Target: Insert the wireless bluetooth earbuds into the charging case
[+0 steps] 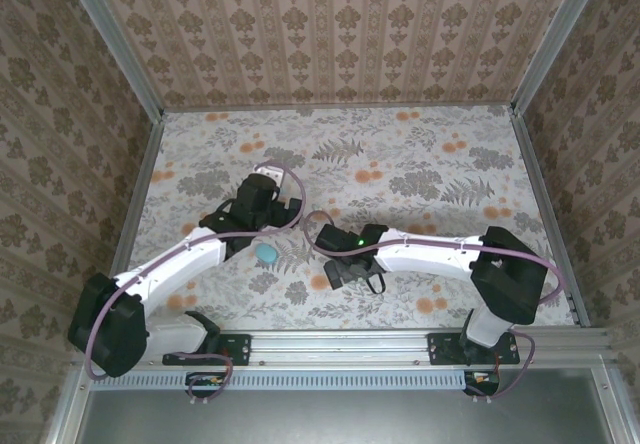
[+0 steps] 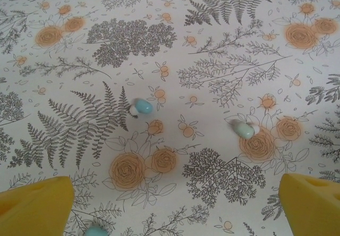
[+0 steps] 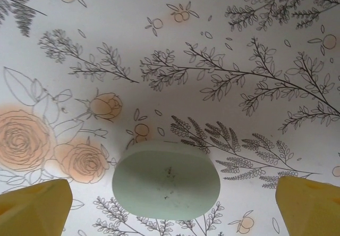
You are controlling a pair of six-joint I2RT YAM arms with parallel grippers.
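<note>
**A:** Left gripper (image 2: 174, 178) state?

**B:** Fingers spread wide, nothing between them. It hangs over the table (image 2: 297, 76) with both earbuds lying ahead of it. The first earbud (image 2: 141, 106) is ahead and slightly left of the middle of the gap. The second earbud (image 2: 243, 129) is ahead too, more toward the right finger. They're well apart from each other, and neither touches a finger.

**A:** Right gripper (image 3: 172, 183)?

**B:** Also spread wide and holding nothing. The case (image 3: 166, 188) lies flat on the table, roughly centred in the gap and touching neither finger.

**A:** Where on the table is that?

**B:** The top view is coarse. There's a turquoise blob (image 1: 267, 254) left of centre, closer to the near edge than the far one, between the two wrists. That's something else; the case is hidden under the right gripper.
</note>
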